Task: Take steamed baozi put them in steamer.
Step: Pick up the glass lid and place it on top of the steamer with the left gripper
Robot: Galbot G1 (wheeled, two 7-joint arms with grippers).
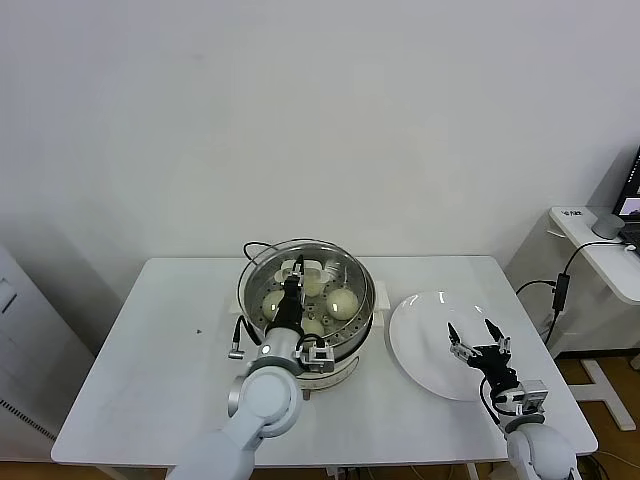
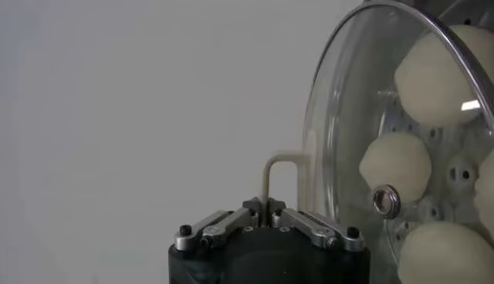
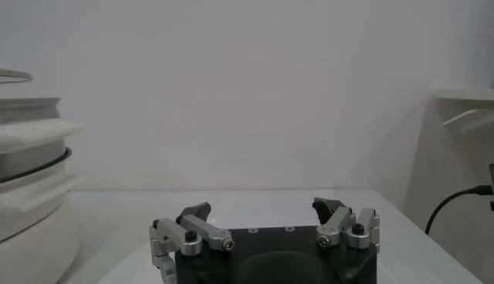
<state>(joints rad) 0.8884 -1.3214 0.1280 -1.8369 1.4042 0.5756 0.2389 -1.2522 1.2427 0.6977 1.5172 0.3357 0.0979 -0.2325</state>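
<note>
The steamer, a shiny steel pot on a white base, stands mid-table. Several cream-white steamed baozi lie on its perforated floor. Over the pot hangs the round glass lid, and my left gripper is shut on its white handle. In the left wrist view the handle runs into the closed gripper, and the baozi show through the lid. My right gripper hovers open and empty over the white plate; the right wrist view shows that gripper holding nothing.
A black cord hangs by the steamer's left side. The steamer's white base shows at the edge of the right wrist view. A side desk with cables stands off the table's right. A white cabinet stands at the left.
</note>
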